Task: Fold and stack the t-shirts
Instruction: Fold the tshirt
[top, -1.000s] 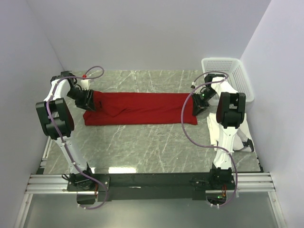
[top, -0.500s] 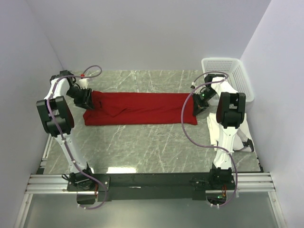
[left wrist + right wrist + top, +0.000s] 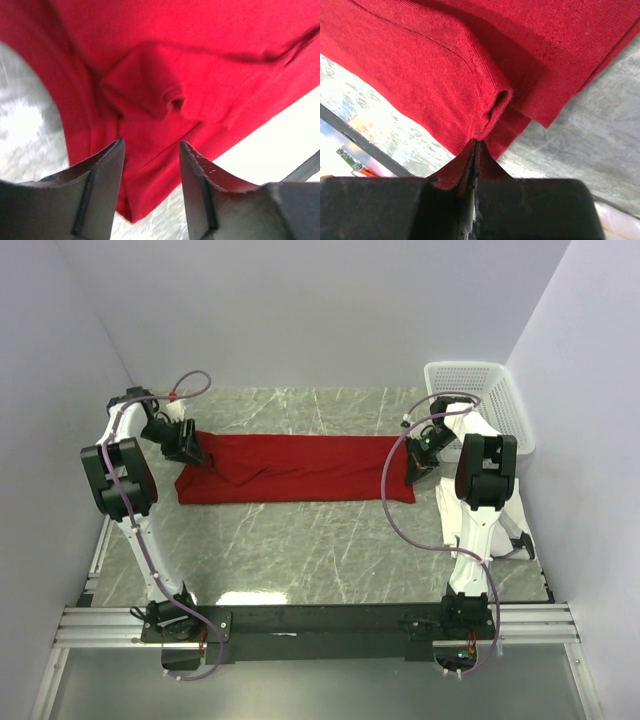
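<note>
My right gripper is pinched tight on a folded edge of the red t-shirt. My left gripper hangs over the shirt's other end, jaws apart. The shirt lies stretched across the table, with a white mesh basket at the far right corner.

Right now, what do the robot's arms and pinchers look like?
The left arm and right arm are white with chunky black joint blocks. A thin purple cable loops along each, down to black bases on a silver rail. Close up, the jaws are dark grey wedges with flat inner faces and scuffed pale edges.
</note>
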You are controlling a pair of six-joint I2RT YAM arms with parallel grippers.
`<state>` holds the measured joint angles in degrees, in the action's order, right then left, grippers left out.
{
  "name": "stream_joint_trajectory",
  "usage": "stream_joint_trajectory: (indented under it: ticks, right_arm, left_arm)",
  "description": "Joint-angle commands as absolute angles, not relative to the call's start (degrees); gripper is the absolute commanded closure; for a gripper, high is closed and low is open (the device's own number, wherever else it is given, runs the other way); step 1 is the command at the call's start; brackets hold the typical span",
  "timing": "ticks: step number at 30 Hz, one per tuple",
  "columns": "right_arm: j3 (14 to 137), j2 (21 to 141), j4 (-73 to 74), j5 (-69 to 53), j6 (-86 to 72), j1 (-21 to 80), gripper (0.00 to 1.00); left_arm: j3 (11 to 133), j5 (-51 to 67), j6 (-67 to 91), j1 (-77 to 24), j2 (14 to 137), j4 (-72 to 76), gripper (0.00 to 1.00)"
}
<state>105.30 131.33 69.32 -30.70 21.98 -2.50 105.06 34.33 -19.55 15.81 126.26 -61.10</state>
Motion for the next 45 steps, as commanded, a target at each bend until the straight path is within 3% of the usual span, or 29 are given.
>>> stream_joint_trajectory:
  ticks: [1, 18, 37, 39, 41, 45]
  right_arm:
    - [105.03, 130.25, 69.52, -32.43, 22.68, -2.37, 1.0]
    - [104.5, 128.94, 71.02, -32.17, 24.7, -2.37, 1.0]
    - [103.09, 127.61, 73.82, -33.39, 25.05, -4.75, 1.0]
    - [102.84, 128.41, 73.13, -34.45, 24.53, -4.75, 0.79]
    - [101.7, 128.58, 72.08, -34.8, 23.3, -4.66, 0.64]
    - [100.98, 128.85, 69.79, -34.45, 21.62, -4.66, 0.56]
  left_arm:
    - [109.16, 42.09, -15.13, 15.56, 125.95, -57.41, 0.46]
    - [111.97, 40.7, -4.14, 12.92, 134.2, -45.44, 0.42]
    - [112.5, 36.47, -3.78, 13.18, 137.55, -46.84, 0.42]
    - [112.59, 36.56, -3.69, 13.18, 137.64, -47.02, 0.42]
    - [112.67, 36.91, -3.69, 13.27, 137.55, -47.2, 0.42]
    - [112.85, 36.83, -3.87, 13.18, 137.46, -47.46, 0.42]
